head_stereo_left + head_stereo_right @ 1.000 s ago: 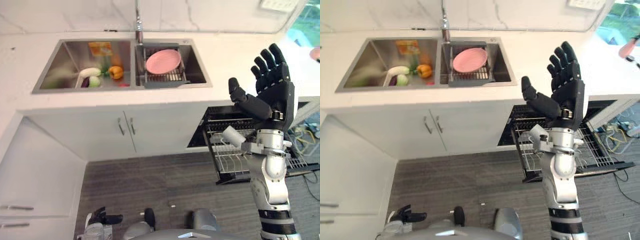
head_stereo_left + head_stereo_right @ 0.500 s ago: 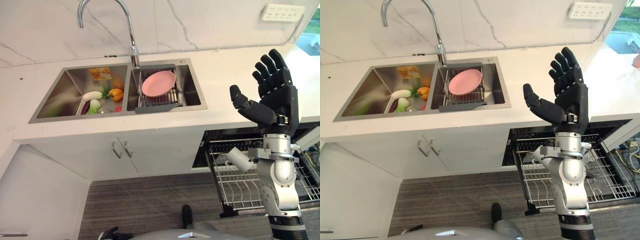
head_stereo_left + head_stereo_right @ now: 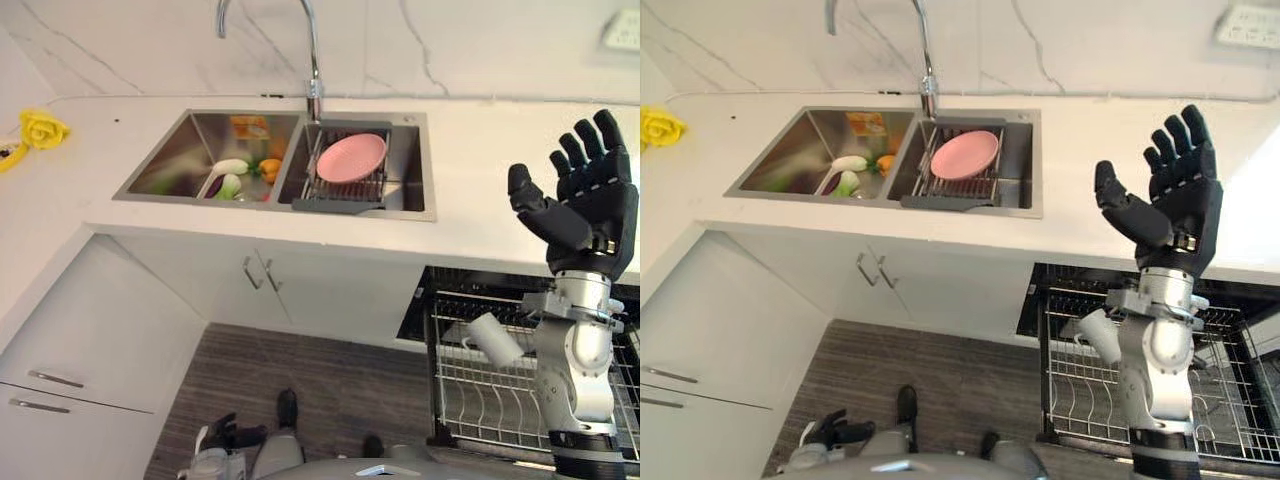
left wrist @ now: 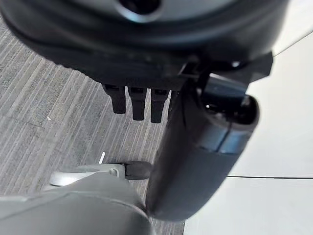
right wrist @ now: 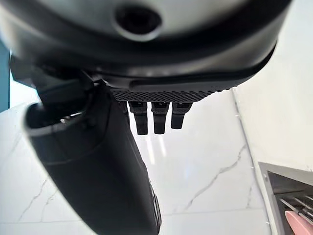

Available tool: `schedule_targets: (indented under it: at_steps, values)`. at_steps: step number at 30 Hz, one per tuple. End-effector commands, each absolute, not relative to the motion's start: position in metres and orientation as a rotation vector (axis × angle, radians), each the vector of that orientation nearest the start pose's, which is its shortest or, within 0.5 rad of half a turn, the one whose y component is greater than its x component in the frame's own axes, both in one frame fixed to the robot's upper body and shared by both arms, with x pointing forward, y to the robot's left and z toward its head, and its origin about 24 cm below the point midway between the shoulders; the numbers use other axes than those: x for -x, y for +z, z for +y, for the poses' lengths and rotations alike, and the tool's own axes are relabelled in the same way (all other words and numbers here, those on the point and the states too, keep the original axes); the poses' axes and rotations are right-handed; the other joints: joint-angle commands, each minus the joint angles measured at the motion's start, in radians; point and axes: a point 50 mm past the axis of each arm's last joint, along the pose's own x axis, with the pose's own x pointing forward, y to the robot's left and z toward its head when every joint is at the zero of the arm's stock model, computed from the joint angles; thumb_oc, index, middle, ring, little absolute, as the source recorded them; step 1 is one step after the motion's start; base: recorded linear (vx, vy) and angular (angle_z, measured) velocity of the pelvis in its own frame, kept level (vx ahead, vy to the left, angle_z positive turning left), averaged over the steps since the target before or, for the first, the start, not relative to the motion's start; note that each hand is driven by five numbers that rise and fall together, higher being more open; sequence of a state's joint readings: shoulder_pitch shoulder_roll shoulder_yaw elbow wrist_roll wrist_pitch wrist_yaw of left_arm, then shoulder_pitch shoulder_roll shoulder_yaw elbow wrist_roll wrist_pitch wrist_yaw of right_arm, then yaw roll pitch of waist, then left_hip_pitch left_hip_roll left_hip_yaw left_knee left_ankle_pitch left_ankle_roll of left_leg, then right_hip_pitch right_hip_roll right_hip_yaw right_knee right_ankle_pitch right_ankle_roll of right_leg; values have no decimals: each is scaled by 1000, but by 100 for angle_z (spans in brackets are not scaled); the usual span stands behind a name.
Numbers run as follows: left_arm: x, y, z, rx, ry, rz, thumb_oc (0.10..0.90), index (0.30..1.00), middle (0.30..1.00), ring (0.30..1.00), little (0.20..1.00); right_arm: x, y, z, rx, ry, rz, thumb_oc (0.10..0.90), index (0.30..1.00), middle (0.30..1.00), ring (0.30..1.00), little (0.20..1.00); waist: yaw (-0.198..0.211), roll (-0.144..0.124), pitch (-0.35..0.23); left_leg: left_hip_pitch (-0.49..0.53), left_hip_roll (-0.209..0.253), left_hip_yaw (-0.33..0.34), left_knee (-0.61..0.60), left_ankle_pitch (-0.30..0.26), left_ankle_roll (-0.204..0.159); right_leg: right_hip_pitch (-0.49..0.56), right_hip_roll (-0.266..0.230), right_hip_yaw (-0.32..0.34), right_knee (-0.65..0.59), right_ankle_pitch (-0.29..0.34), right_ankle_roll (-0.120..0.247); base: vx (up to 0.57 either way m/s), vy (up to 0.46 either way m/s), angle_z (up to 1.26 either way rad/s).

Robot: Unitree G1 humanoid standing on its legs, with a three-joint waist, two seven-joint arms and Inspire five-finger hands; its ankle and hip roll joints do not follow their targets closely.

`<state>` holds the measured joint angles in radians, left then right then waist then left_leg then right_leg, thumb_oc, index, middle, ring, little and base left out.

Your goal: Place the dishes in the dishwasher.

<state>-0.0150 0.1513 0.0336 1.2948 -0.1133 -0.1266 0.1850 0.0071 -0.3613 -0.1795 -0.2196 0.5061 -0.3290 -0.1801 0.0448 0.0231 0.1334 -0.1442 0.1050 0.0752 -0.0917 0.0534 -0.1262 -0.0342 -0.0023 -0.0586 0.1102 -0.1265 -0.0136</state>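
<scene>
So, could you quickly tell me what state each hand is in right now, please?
Left hand: open, fingers straight, holding nothing, hanging low over the floor.
Right hand: open, raised above the white counter, empty.

Bright, even light falls across the white worktop (image 3: 470, 150) and marble wall, with soft glare on the steel sink (image 3: 190, 150) (its basins darker). Both wrist views are blurred close up, edges bowed.

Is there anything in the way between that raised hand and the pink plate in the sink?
Nothing visible blocks it. The right hand is open, raised above the counter, holding nothing. The pink plate leans on a wire rack in the sink's right basin, uncovered. The faucet rises behind it, and the dishwasher rack is pulled out below.
</scene>
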Motion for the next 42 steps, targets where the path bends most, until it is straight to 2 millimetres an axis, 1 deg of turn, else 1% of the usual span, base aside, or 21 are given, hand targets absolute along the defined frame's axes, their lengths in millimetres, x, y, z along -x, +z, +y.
schedule_targets:
  at_steps: [1, 6, 7, 8, 10, 11, 13, 15, 16, 17, 19, 20, 24, 30, 31, 33, 34, 35, 38, 39, 42]
  values:
    - [-46, -169, 235, -243, 315, 1307, 800, 900, 900, 900, 900, -216, 197, -243, -124, -221, -899, 800, 900, 900, 900, 900, -15, -48, -43, 49, -50, 5, 16, 49, 43, 179, -65, -19, -195, 66, 126, 149, 112, -51]
    - [-57, -166, 242, -279, 303, 1273, 800, 900, 900, 900, 900, -220, 194, -234, -125, -208, -878, 800, 900, 900, 900, 900, -13, -74, -55, 108, -94, 39, 4, -11, 92, 114, -114, 0, -38, 60, 161, 178, 212, -23]
    - [-60, -165, 244, -285, 303, 1261, 800, 900, 900, 900, 900, -221, 192, -233, -118, -209, -868, 800, 900, 900, 900, 900, -17, -73, -49, 119, -96, 40, 4, -18, 99, 86, -112, 1, 33, 67, 171, 150, 286, -20]
    - [-67, -162, 248, -285, 316, 1231, 800, 900, 900, 900, 900, -221, 190, -233, -100, -215, -852, 800, 900, 900, 900, 900, -28, -67, -30, 149, -99, 36, 4, -38, 117, -2, -111, 4, 220, 115, 191, 165, 297, -23]
    - [-73, -161, 250, -292, 315, 1209, 800, 900, 900, 900, 900, -220, 186, -233, -89, -221, -837, 800, 900, 900, 900, 900, -51, -53, -5, 181, -96, 15, 4, -49, 132, -67, -99, 21, 386, 189, 203, 139, 221, -18]
    - [-73, -161, 250, -291, 315, 1209, 800, 900, 900, 900, 900, -220, 187, -233, -89, -221, -837, 800, 900, 900, 900, 900, -51, -54, -4, 181, -98, 16, 4, -49, 133, -72, -101, 23, 396, 186, 203, 90, 143, 22]
    - [-73, -160, 253, -292, 323, 1206, 800, 900, 900, 900, 900, -219, 186, -231, -84, -219, -835, 800, 900, 900, 900, 900, -67, -31, 16, 207, -84, 0, 4, -64, 136, -149, -75, 13, 494, 174, 195, 124, 123, 35]
    - [-73, -159, 254, -288, 338, 1204, 800, 900, 900, 900, 900, -218, 186, -231, -75, -219, -834, 800, 900, 900, 900, 900, -83, -33, 20, 223, -94, -11, 4, -80, 132, -189, -52, 15, 450, 158, 184, 246, 65, -8]
    - [-70, -160, 256, -290, 339, 1217, 800, 900, 900, 900, 900, -215, 188, -234, -70, -223, -845, 800, 900, 900, 900, 900, -96, -44, 19, 233, -110, -21, 4, -90, 127, -191, -18, 10, 316, 128, 163, 246, 3, -9]
    - [-70, -160, 256, -290, 339, 1217, 800, 900, 900, 900, 900, -215, 188, -234, -70, -223, -845, 800, 900, 900, 900, 900, -97, -42, 20, 236, -108, -22, 4, -92, 127, -186, -16, 7, 310, 129, 163, 273, -46, 1]
    - [-69, -161, 252, -292, 317, 1231, 800, 900, 900, 900, 900, -214, 190, -234, -77, -218, -860, 800, 900, 900, 900, 900, -105, -59, 18, 253, -126, -31, 4, -110, 119, -178, -16, -26, 80, 156, 152, 232, -105, 19]
    - [-63, -163, 250, -302, 293, 1249, 800, 900, 900, 900, 900, -214, 190, -232, -71, -208, -859, 800, 900, 900, 900, 900, -95, -63, 4, 251, -122, -24, 4, -115, 111, -140, -38, -41, 33, 158, 159, 168, -102, 10]
    - [-50, -166, 246, -289, 288, 1285, 800, 900, 900, 900, 900, -211, 190, -234, 4, -213, -842, 800, 900, 900, 900, 900, -84, -62, -38, 261, -110, -7, 4, -123, 104, -46, -15, 4, -60, 151, 134, 143, -107, 11]
    - [-56, -166, 238, -314, 246, 1264, 800, 900, 900, 900, 900, -212, 191, -226, 42, -133, -821, 800, 900, 900, 900, 900, -82, -58, -47, 269, -86, 12, 52, -120, 74, 28, -5, 18, -128, 137, 114, 107, -130, -11]
    - [-64, -166, 236, -325, 231, 1235, 800, 900, 900, 900, 900, -214, 192, -223, 75, -113, -822, 800, 900, 900, 900, 900, -85, -69, -33, 232, -81, 27, 144, -131, 59, 40, -16, 13, -128, 136, 109, 7, -109, -1]
    - [-86, -162, 232, -327, 226, 1157, 800, 900, 900, 900, 900, -213, 198, -218, 254, -71, -825, 800, 900, 900, 900, 900, -79, -89, 0, 146, -62, 23, 262, -79, 19, 72, -36, 15, -123, 121, 95, 51, -122, 10]
    - [-86, -162, 231, -326, 225, 1156, 800, 900, 900, 900, 900, -213, 198, -218, 257, -73, -825, 800, 900, 900, 900, 900, -79, -89, 1, 148, -63, 23, 260, -78, 19, 73, -37, 15, -123, 119, 95, 114, -43, 14]
    - [-95, -161, 227, -339, 194, 1129, 800, 900, 900, 900, 900, -211, 202, -219, 381, -90, -832, 800, 900, 900, 900, 900, -68, -92, 3, 109, -40, 35, 178, -63, 32, 85, -43, 10, -121, 115, 100, 80, -10, 11]
    - [-94, -161, 225, -367, 168, 1117, 800, 900, 900, 900, 900, -212, 198, -213, 475, -12, -795, 800, 900, 900, 900, 900, -68, -89, -5, 125, -52, 5, 168, -68, 43, 84, -34, 22, -124, 108, 97, 54, 2, -18]
    - [-94, -161, 223, -378, 140, 1114, 800, 900, 900, 900, 900, -212, 197, -211, 598, 51, -766, 800, 900, 900, 900, 900, -77, -83, -22, 153, -57, 5, 112, -67, 46, 81, -32, 22, -136, 113, 99, 62, 28, -27]
    - [-90, -162, 221, -393, 111, 1128, 800, 900, 900, 900, 900, -212, 194, -204, 676, 137, -734, 800, 900, 900, 900, 900, -83, -67, -48, 209, -68, 8, 19, -58, 54, 85, -29, 29, -171, 125, 109, 87, 91, -2]
